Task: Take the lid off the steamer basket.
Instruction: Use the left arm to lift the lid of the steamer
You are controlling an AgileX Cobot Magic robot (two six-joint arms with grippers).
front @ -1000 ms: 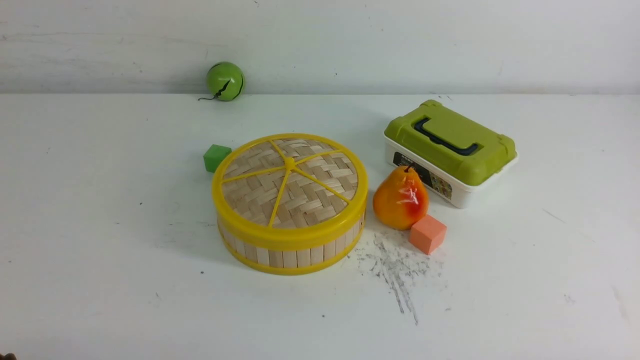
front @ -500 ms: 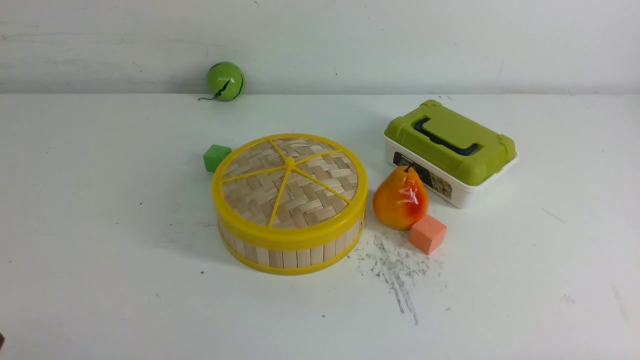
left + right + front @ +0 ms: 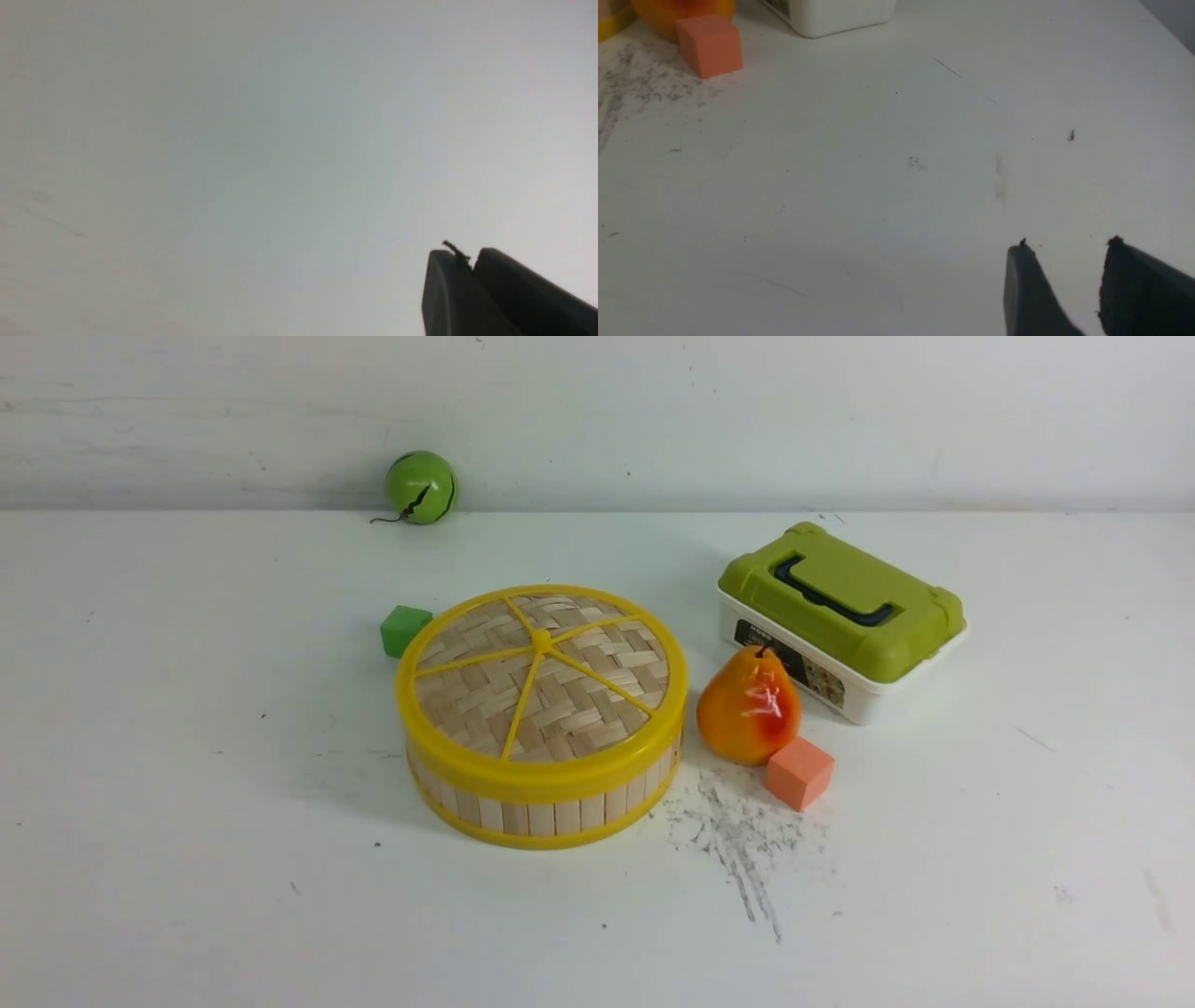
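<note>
nothing on the table (image 3: 187, 728) has shifted; only a dark sliver at the front view's lower left edge has slipped out of sight, so neither arm shows there now. the lid (image 3: 541, 677) sits flat and fully seated on the steamer basket (image 3: 551, 814), mid-table, between the green cube (image 3: 404, 630) and the pear (image 3: 747, 707). the left claw (image 3: 472, 261) is pressed together, holding nothing. the right claw (image 3: 1069, 245) is spread and empty, well apart from the basket. lifting looks unstarted; an approach to the lid's rim comes first.
</note>
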